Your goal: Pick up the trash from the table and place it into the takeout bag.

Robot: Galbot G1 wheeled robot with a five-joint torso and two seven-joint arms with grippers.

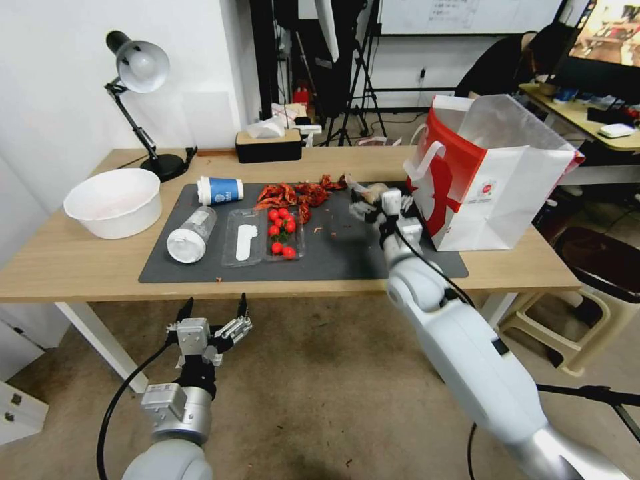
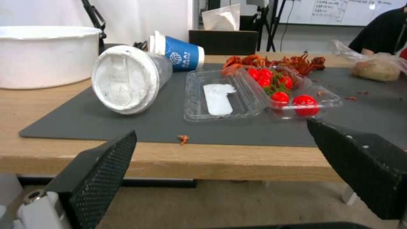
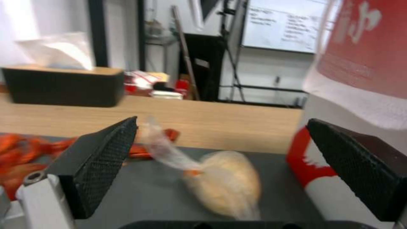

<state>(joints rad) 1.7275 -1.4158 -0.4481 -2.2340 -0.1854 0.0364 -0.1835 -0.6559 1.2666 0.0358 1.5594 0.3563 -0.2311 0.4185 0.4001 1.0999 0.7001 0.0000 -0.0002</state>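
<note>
Trash lies spread over the dark grey rectangular mat (image 1: 347,250) on the long light-wood bench (image 1: 80,257). Small clear plastic wrap with a pale lump inside (image 3: 220,183) sits on the mat's far right part, just beside the large white paper takeout bag with red side panel (image 1: 497,180), which stands upright on the bench's right end with its mouth open. Right pincer (image 1: 385,207) hovers low over the mat at this wrap, fingers (image 3: 101,159) spread wide with the wrap ahead of and below them, not touching. Left of the wrap, a heap of red crayfish shells (image 1: 297,193). Nearer, an open clear plastic clamshell tray with red cherry tomatoes (image 1: 265,233). Further left, a clear plastic cup with white lid (image 1: 190,235) lying on its side, and behind it a blue-white paper cup (image 1: 220,190), also on its side. White round paper bowl (image 1: 115,202) stands on bare wood at the left, off the mat. Left pincer (image 1: 213,310) is below the near bench edge, fingers (image 2: 101,165) spread, holding nothing. Black tissue box (image 1: 268,145) and black desk lamp (image 1: 137,100) sit at the far edge.
</note>
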